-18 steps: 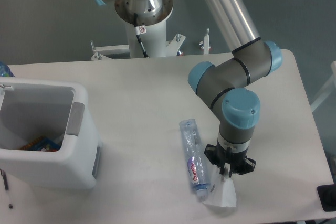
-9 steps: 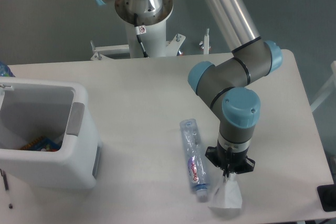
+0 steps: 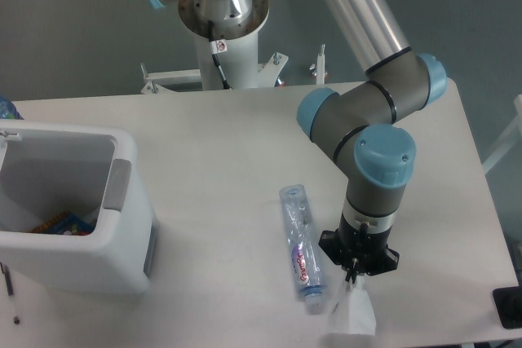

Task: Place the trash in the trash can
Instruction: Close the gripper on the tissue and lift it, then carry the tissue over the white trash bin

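Observation:
A flattened clear plastic bottle with a purple-red label lies on the white table, right of centre. My gripper points down at a slight tilt near the table's front edge, just right of the bottle's cap end. It is shut on the top of a crumpled white wrapper, which hangs below the fingers. The white trash can with grey handle patches stands at the left of the table, far from the gripper, with something colourful in its bottom.
The arm's base pedestal stands behind the table's far edge. A dark object sits at the front right corner of the view. The table's front edge runs just below the wrapper.
The wrapper has changed shape and now hangs from the closed fingers. The arm's wrist and elbow have shifted slightly right and up.

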